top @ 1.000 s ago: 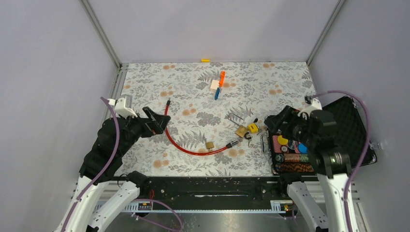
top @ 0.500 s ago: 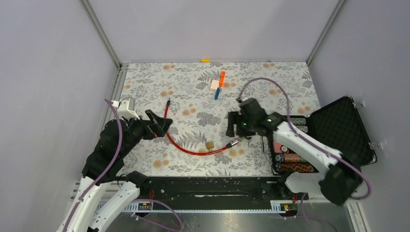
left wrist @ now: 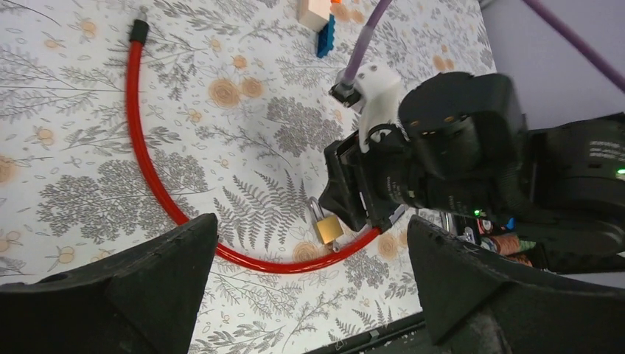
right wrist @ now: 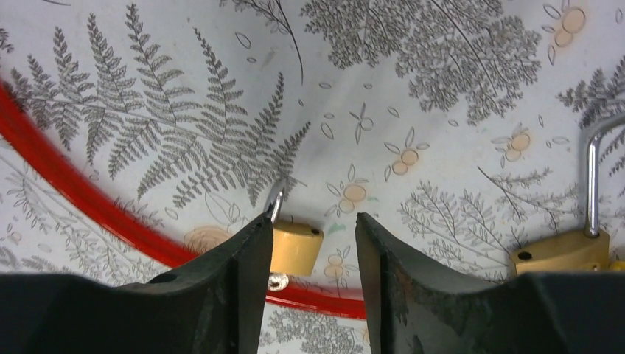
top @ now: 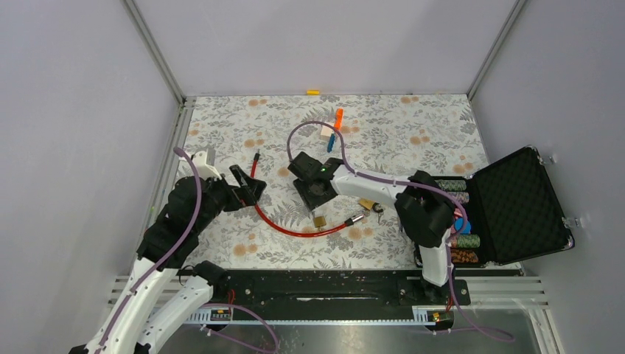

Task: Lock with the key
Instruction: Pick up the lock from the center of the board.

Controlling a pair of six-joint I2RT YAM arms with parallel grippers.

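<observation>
A small brass padlock (right wrist: 295, 247) lies on the floral mat against the red cable (right wrist: 74, 198), its shackle pointing away. My right gripper (right wrist: 313, 221) straddles it: the left finger hovers above the lock's edge and a gap shows at the right finger. From above, the right gripper (top: 317, 205) sits just over this padlock (top: 320, 220). A silver stub (right wrist: 278, 281) at the lock's base may be a key; I cannot tell. A larger padlock (right wrist: 564, 249) with a raised shackle lies to the right. My left gripper (top: 250, 188) hangs open beside the cable's left bend.
The red cable (top: 284, 227) curves across the mat's middle. Orange, white and blue blocks (top: 332, 130) lie at the back. An open black case (top: 516, 203) with poker chips stands at the right. A small bunch of keys (top: 379, 212) lies by the larger padlock (top: 366, 203).
My right arm has swung from over the case leftward across the mat to the small padlock, and its jaws have narrowed. The left gripper has edged slightly down, still open.
</observation>
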